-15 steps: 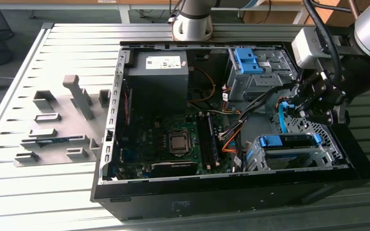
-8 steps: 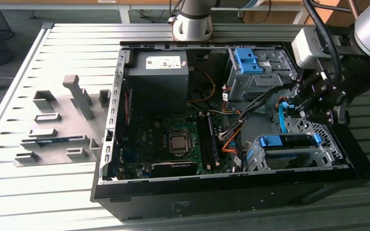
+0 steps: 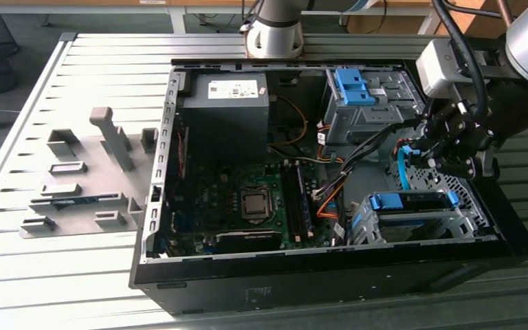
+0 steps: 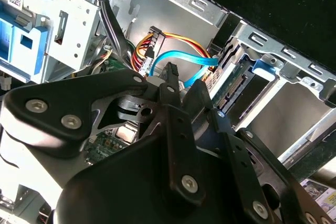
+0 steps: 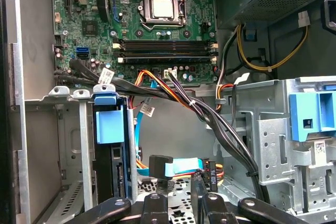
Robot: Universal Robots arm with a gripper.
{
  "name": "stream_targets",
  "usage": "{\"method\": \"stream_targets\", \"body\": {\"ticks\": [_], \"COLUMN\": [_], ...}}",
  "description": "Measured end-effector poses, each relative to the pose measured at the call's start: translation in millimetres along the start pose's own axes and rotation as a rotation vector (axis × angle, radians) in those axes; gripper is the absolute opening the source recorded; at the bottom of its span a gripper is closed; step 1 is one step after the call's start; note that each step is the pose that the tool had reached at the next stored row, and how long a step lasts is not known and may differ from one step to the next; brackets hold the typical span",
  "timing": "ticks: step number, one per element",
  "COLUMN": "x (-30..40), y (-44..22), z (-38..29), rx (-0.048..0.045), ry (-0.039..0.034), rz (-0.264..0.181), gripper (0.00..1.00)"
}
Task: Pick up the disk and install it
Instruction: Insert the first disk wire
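The disk [image 3: 412,202] sits inside the lower metal drive cage at the near right corner of the open computer case, its blue handle facing up. In the first wrist view the disk [image 5: 110,127] stands in its slot between the cage walls. My gripper [image 3: 448,159] hangs above the gap between the two drive cages, a little beyond the disk and not touching it. In the second wrist view the gripper [image 4: 172,75] looks partly open with nothing in it, close to the black plug of a blue data cable [image 4: 181,59].
A second drive cage [image 3: 367,103] with a blue bracket stands at the far right. Bundled cables [image 5: 210,116] cross between the cages. The motherboard [image 3: 245,203] and the dark power supply [image 3: 225,113] fill the case's left. Grey fixtures [image 3: 85,179] lie on the slatted table.
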State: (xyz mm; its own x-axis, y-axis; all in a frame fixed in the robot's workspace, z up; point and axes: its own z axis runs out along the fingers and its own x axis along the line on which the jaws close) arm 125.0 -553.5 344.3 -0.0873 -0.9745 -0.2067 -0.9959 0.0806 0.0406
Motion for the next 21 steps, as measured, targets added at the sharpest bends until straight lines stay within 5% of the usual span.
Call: {"method": "stream_targets", "body": {"ticks": [10,15,21], "x": [-0.2,-1.0,-5.3], "y": [0.0,0.1,0.4], "z": [-1.0,-0.9,-0.1], "rx": [0.0008,-0.0004,-0.0005], "ry": [0.009,-0.0052,-0.0061], "rz": [0.0,0.0,0.0], "gripper": [0.31,0.31,0.31]}}
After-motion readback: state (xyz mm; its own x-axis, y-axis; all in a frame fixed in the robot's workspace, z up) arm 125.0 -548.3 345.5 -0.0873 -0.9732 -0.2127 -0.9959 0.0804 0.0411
